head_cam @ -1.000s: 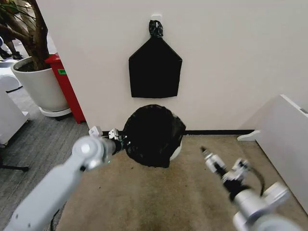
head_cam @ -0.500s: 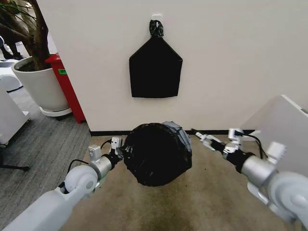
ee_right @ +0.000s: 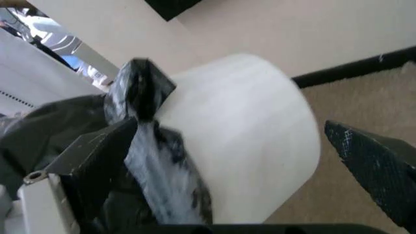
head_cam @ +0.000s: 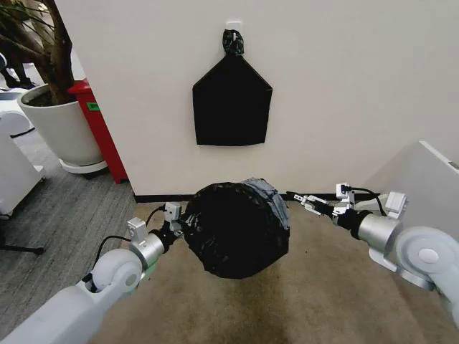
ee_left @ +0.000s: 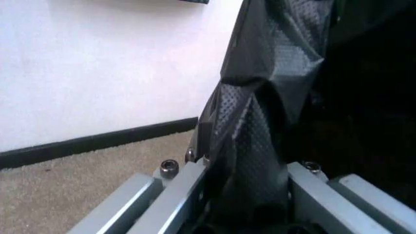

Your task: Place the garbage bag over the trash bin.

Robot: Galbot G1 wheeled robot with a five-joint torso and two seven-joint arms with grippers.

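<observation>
Basically the garbage bag [head_cam: 237, 229] hung spread open, its round mouth facing up, above the carpet [head_cam: 287, 301], below the flat black bag [head_cam: 231, 100] pinned on the wall, and it hid most of the trash bin [ee_right: 247, 131], whose white side showed from the right wrist. The bag was draped partway over that bin, so the covering looked underway, not finished. The left gripper [head_cam: 174, 213] sat at the bag's left edge with its fingers [ee_left: 175, 190] pressed on a fold of the plastic, pinching it; that grip likely kept the edge taut so the mouth stayed stretched. The right gripper [head_cam: 305, 201] was just off the bag's right edge, fingers [ee_right: 370, 161] spread wide, the bin wall between them and a twist of bag lying against one finger, nothing clamped. Probably it was lined up to catch the opposite edge. A plant pot [head_cam: 61, 129] stood well apart to the left.
</observation>
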